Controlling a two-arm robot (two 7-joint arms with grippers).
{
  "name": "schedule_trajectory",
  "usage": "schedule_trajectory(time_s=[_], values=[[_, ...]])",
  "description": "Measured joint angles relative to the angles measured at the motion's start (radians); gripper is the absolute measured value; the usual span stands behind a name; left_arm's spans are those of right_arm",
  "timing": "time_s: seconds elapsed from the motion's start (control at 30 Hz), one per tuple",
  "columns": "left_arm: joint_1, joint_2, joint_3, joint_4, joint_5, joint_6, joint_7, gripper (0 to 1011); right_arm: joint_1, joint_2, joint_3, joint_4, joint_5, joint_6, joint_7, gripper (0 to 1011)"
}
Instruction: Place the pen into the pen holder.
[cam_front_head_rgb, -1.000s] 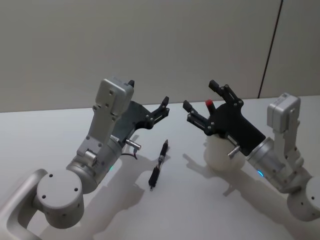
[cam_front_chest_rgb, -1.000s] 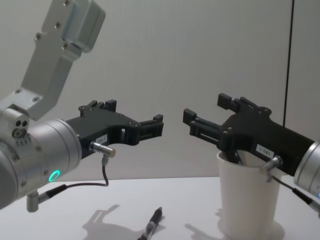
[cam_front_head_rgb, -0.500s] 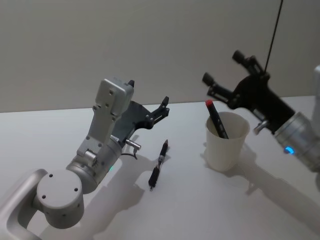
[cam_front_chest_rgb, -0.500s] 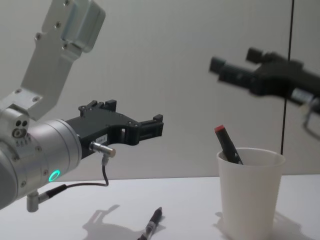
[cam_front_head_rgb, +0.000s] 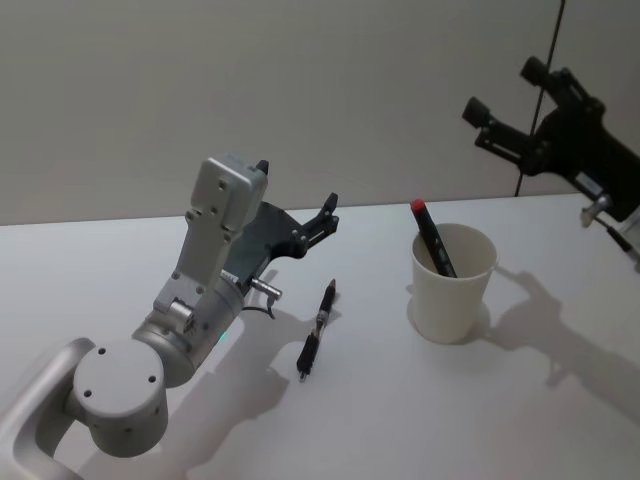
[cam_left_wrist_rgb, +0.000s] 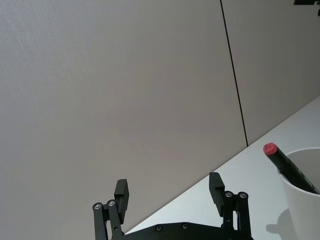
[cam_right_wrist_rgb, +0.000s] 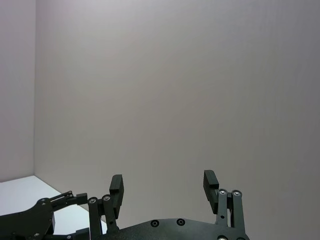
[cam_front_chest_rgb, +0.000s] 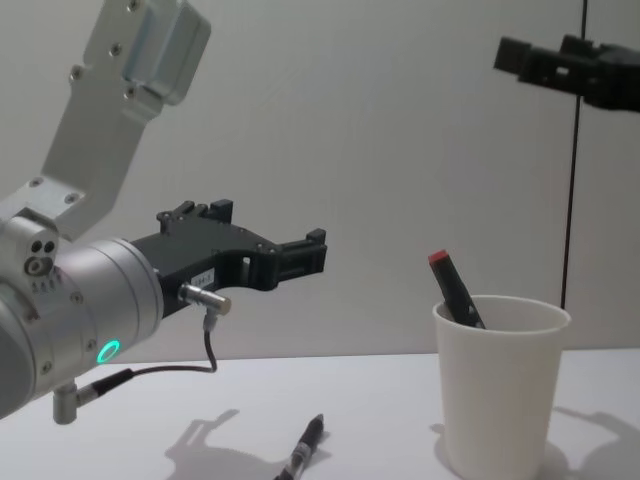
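**Leaning in the cup: the red-capped pen (cam_front_head_rgb: 432, 238)**

Standing cap-up, the pen rests against the inner rim of the pen holder (cam_front_head_rgb: 452, 290), which sits upright on the white worktop (cam_front_head_rgb: 400, 410). A black pen (cam_front_head_rgb: 316, 330) lies flat to the holder's left (well apart from it). The right hand (cam_front_head_rgb: 505, 90) hangs high above and right of the holder, fingers spread, empty. The left hand (cam_front_head_rgb: 296, 185) hovers near the black pen, fingers spread too.

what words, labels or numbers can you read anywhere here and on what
No text can be read.
Left gripper: small white label on its body, too blurred to read.
Pen holder: plain white, no print.
Pen on the table: no legible marking.
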Motion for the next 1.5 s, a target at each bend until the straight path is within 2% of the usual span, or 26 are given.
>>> schedule_trajectory(time_s=[0.2, 0.47, 0.63, 0.9, 1.23, 1.5], values=[[0.0, 0.0, 0.0, 0.0, 0.0, 0.0, 0.0, 1001, 0.003, 0.021, 0.018, -0.019, 0.03, 0.035, 0.014, 1002], [0.0, 0.0, 0.0, 0.0, 0.0, 0.0, 0.0, 1001, 0.0, 0.025, 0.021, -0.021, 0.03, 0.032, 0.002, 1002], [0.0, 0.0, 0.0, 0.0, 0.0, 0.0, 0.0, 1001, -0.014, 0.025, 0.021, -0.011, 0.002, -0.006, -0.057, 1002], [0.004, 0.003, -0.001, -0.008, -0.002, 0.019, -0.007, 1001, -0.028, 0.023, 0.023, 0.008, -0.031, -0.05, -0.119, 1002], [0.03, 0.021, -0.002, -0.057, -0.041, 0.113, -0.033, 1001, -0.038, 0.021, 0.024, 0.027, -0.057, -0.09, -0.167, 1002], [0.085, 0.056, 0.0, -0.129, -0.1, 0.203, -0.038, 1001, -0.042, 0.02, 0.025, 0.034, -0.066, -0.104, -0.184, 1002]])
